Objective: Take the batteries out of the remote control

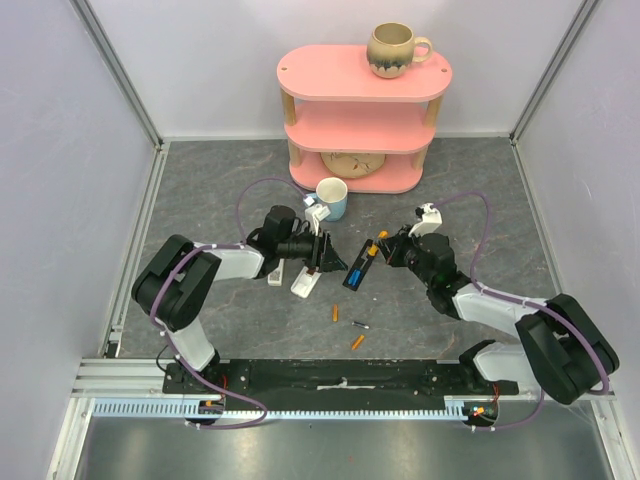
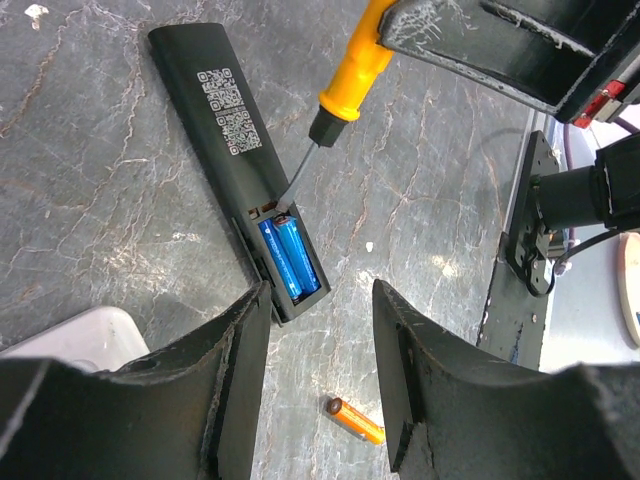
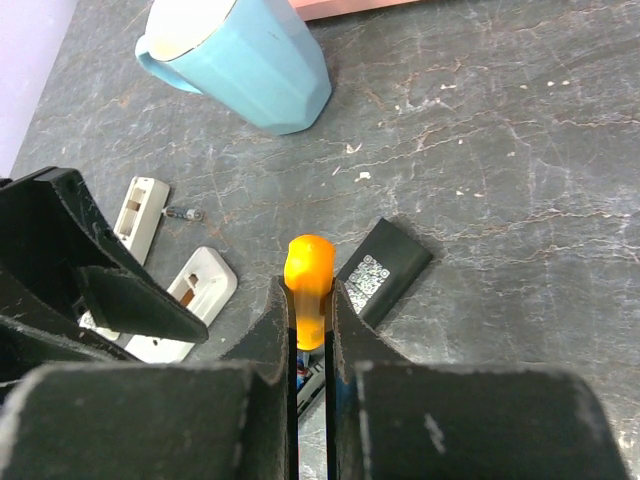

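Observation:
A black remote [image 2: 224,130] lies face down with its battery bay open, and two blue batteries [image 2: 289,258] sit in it. My right gripper [image 3: 310,292] is shut on an orange-handled screwdriver [image 3: 308,280]. The screwdriver's tip [image 2: 287,200] rests at the bay's top edge by the blue cells. My left gripper [image 2: 320,300] is open and empty, just past the remote's bay end, with one finger [image 2: 240,360] close beside it. Loose batteries lie on the table: two orange ones [image 1: 336,313] [image 1: 358,342] and a silvery one [image 1: 359,325]. One orange cell [image 2: 355,420] shows between the left fingers.
Two white remotes [image 1: 307,281] [image 1: 277,272] lie under my left gripper, with a small grey cell [image 3: 183,213] beside one. A blue mug [image 1: 332,198] stands behind them. A pink shelf [image 1: 360,110] with a beige mug [image 1: 394,48] stands at the back.

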